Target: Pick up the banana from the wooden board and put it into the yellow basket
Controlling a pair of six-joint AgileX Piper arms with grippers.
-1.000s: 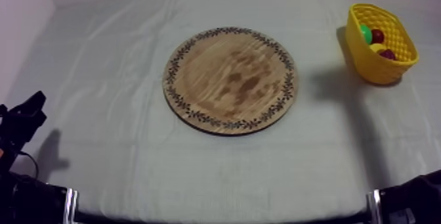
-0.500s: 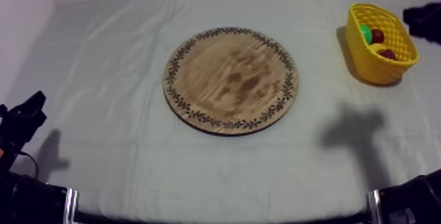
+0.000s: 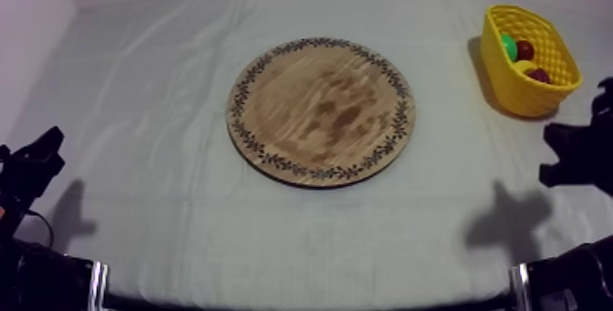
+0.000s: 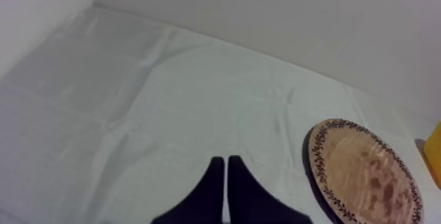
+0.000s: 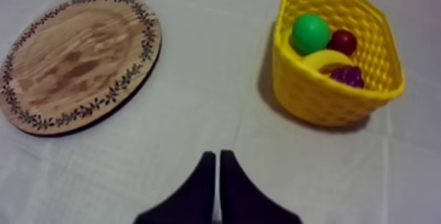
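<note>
Top view: the board (image 3: 319,111) lies bare at the middle of the cloth (image 3: 146,87). The basket (image 3: 524,100) stands well apart from it, at the far right. The banana (image 5: 326,60) already lies inside the basket, a yellow curve among a green fruit (image 5: 310,33), a small red fruit (image 5: 342,41) and grapes (image 5: 348,75).

The placing step looks done. The right gripper (image 3: 573,155) hangs over the cloth on the near side of the basket, its fingers pressed together in a narrow wedge and gripping nothing. The left gripper (image 4: 226,162) sits low at its own side, likewise closed and empty.

The next move seems to call only for the right arm to settle to rest, keeping clear of the basket.

The cloth is grey-white and lightly creased. A plain pale wall (image 4: 262,10) rises behind it.
</note>
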